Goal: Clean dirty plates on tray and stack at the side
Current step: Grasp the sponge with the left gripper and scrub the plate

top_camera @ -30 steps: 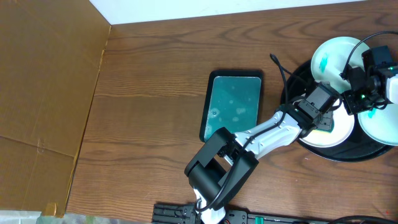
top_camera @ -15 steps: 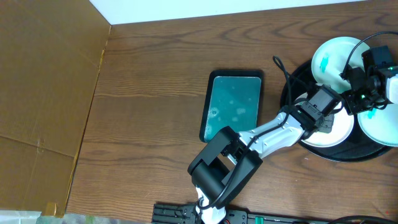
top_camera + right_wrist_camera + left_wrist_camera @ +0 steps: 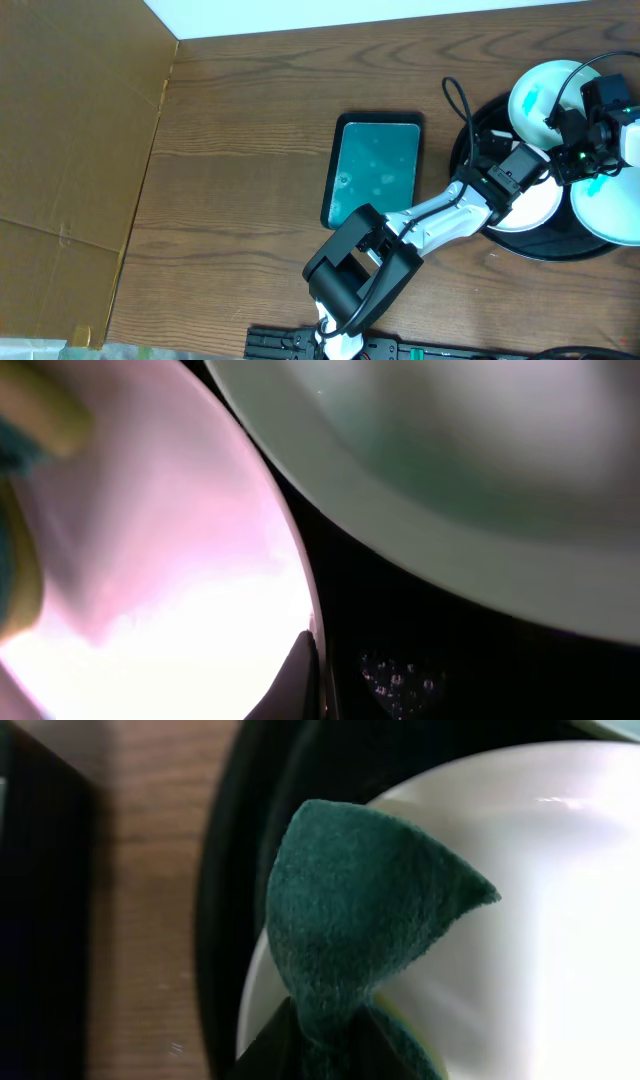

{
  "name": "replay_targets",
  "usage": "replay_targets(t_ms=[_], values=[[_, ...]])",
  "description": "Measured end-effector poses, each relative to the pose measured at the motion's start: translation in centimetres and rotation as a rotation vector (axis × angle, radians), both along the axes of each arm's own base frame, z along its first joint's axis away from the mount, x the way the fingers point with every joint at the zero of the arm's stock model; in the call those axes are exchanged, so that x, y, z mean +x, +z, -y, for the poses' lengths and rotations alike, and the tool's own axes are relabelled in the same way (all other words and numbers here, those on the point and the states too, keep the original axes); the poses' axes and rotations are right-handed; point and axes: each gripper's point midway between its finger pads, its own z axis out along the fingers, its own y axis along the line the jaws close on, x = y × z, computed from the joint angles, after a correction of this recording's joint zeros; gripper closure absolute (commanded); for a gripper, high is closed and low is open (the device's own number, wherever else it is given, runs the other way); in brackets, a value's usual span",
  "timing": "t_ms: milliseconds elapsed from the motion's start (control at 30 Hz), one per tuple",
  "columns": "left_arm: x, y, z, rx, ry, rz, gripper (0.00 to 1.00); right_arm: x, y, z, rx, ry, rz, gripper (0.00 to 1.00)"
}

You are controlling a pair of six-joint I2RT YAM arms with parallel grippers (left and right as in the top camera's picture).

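Scrub stage, nothing stacked yet.
L gripper (image 3: 325, 1050) pinches green pad (image 3: 350, 920) over plate (image 3: 520, 920) on tray (image 3: 530, 247) — R gripper (image 3: 303, 675) shut, hold unclear.

Looks like a robotics lab bench to me. I see a wood-grain tabletop (image 3: 250, 150) walled on one side by a plain cardboard panel (image 3: 70, 130). There's a black mounting rail (image 3: 290, 343) at the near edge carrying an arm base (image 3: 350, 275), and a loose black cable (image 3: 448, 92) looping over the tabletop.
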Motion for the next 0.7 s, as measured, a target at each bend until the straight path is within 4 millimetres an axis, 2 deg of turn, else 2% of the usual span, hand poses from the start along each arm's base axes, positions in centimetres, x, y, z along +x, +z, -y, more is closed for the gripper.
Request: replay_targets(t_ms=[167,267,400,467,600,700], values=[[0.4,0.5,-0.5,0.026,0.002,0.021,0.87,0.0,0.0,0.0,0.003,0.000,-0.001,0.99],[0.8,1.7,-0.4,-0.006,-0.001,0.040,0.87,0.0,0.0,0.0,0.002,0.000,-0.001,0.99],[1.4,4.0,1.7,-0.202,-0.017,0.036,0.88,0.0,0.0,0.0,0.002,0.000,0.001,0.99],[1.1,4.3,3.1,-0.306,-0.029,0.001,0.89,0.0,0.0,0.0,0.002,-0.001,0.001,0.99],[-0.4,3.3,5.2,-0.433,-0.026,-0.108,0.89,0.0,0.0,0.0,0.001,-0.001,0.001,0.99],[-0.8,1.9,5.8,-0.463,-0.011,-0.157,0.90,0.0,0.0,0.0,0.001,-0.001,0.001,0.99]])
